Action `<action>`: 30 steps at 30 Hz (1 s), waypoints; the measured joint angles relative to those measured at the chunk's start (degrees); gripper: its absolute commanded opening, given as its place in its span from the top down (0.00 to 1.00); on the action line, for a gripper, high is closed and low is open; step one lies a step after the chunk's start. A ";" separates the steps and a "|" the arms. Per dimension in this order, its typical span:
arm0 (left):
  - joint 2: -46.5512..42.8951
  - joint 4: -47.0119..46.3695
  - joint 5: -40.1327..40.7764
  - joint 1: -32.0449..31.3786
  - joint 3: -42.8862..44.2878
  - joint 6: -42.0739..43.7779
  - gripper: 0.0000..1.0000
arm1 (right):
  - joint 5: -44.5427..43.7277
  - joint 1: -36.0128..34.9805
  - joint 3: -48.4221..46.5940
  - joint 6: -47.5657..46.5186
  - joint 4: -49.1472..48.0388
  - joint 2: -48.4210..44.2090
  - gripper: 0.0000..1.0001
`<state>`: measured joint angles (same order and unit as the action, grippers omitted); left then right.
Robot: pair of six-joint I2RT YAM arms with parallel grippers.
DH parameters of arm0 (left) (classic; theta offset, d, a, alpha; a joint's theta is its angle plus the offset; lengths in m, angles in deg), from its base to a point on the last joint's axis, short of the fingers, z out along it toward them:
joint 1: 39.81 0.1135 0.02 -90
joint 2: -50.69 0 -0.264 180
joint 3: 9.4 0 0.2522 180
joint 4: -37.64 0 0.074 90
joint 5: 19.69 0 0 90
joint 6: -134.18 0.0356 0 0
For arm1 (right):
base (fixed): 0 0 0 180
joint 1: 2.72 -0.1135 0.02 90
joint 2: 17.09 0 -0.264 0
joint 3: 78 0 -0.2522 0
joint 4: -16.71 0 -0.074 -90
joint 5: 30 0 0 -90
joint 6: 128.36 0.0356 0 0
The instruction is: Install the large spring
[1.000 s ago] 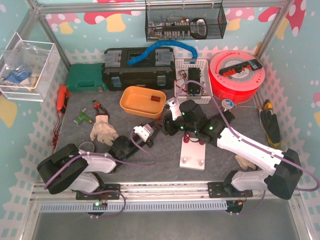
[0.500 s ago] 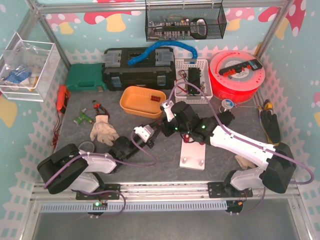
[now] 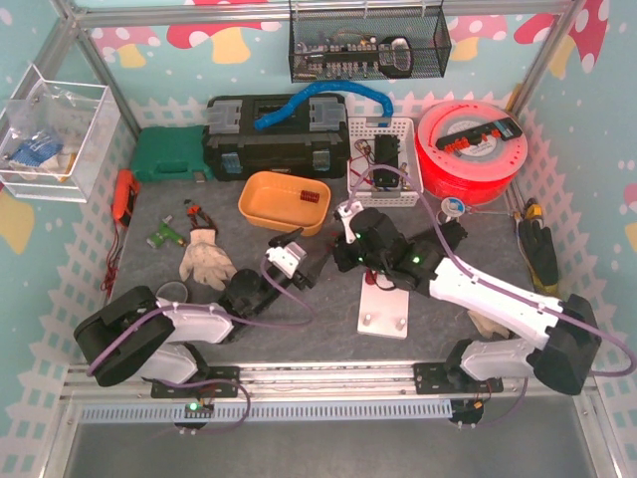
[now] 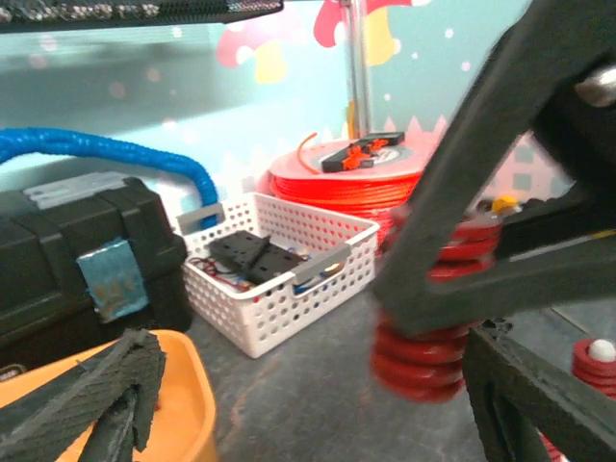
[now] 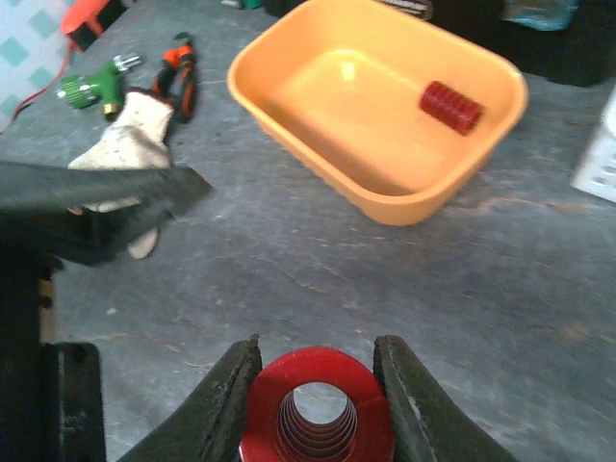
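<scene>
Your right jaws are clamped on the large spring (image 5: 318, 368), one finger on each side, with its open end facing the wrist camera. Your left jaws stand apart and hold nothing; one dark pad (image 4: 115, 385) shows at each lower corner of the left wrist view, and the spring shows just ahead of them. The spring is over the grey tabletop (image 5: 539, 289), between the orange tray (image 5: 404, 197) and the white plate (image 3: 386, 317). A small spring (image 5: 450, 106) lies inside the tray. A white glove (image 5: 120, 154) lies on the tabletop, left of the tray.
</scene>
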<state>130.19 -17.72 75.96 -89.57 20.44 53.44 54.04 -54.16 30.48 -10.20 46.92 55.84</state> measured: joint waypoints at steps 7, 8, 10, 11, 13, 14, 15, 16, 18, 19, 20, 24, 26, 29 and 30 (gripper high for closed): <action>0.11 0.31 3.72 0.26 0.04 -0.92 0.01 | -8.90 0.00 4.74 3.89 6.40 -9.05 1.00; 0.11 0.31 4.39 0.37 0.04 -1.18 0.01 | -9.70 0.00 5.29 4.98 7.82 -10.25 1.00; 0.11 0.35 6.08 0.74 0.04 -1.62 0.01 | -10.86 0.00 6.21 7.69 11.47 -12.79 1.00; 0.11 0.46 6.86 0.98 0.07 -1.81 0.01 | -11.30 0.00 6.47 9.18 13.40 -13.92 1.00; 0.11 0.98 8.92 1.46 0.15 -2.21 0.01 | -12.07 0.00 6.80 12.57 17.62 -16.06 1.00; 0.13 1.27 9.99 1.68 0.24 -2.38 0.01 | -12.33 0.00 6.86 14.21 19.65 -16.94 1.00; 0.13 1.44 10.93 1.79 0.33 -2.45 0.01 | -12.46 0.00 6.95 15.63 21.42 -17.68 1.00; 0.13 1.60 11.56 1.88 0.37 -2.56 0.01 | -12.44 0.00 7.08 16.85 22.97 -18.29 1.00; 0.13 1.73 12.59 1.97 0.37 -2.64 0.01 | -12.00 0.00 7.63 19.10 26.16 -19.37 1.00; 0.13 1.84 12.83 2.01 0.37 -2.69 0.01 | -11.56 0.00 8.04 19.93 27.52 -19.76 1.00; 0.13 1.97 13.05 2.01 0.37 -2.73 0.01 | -11.04 0.00 8.48 20.68 28.74 -20.11 1.00; 0.13 2.05 13.84 2.01 0.37 -2.84 0.01 | -8.68 0.00 10.64 24.63 33.31 -22.49 1.00; 0.13 2.05 14.32 2.01 0.37 -2.86 0.01 | -7.74 0.00 11.58 26.80 35.43 -23.69 1.00; 0.13 2.05 14.75 2.01 0.37 -2.89 0.01 | -6.43 -0.24 13.57 30.21 37.31 -24.83 1.00; 0.13 2.05 14.88 2.01 0.37 -2.91 0.01 | -6.19 -0.70 14.49 31.41 37.64 -24.98 1.00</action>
<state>130.32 -15.66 90.84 -87.56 20.81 50.53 47.86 -54.86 44.97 21.21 84.56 30.86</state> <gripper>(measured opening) 0.990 0.292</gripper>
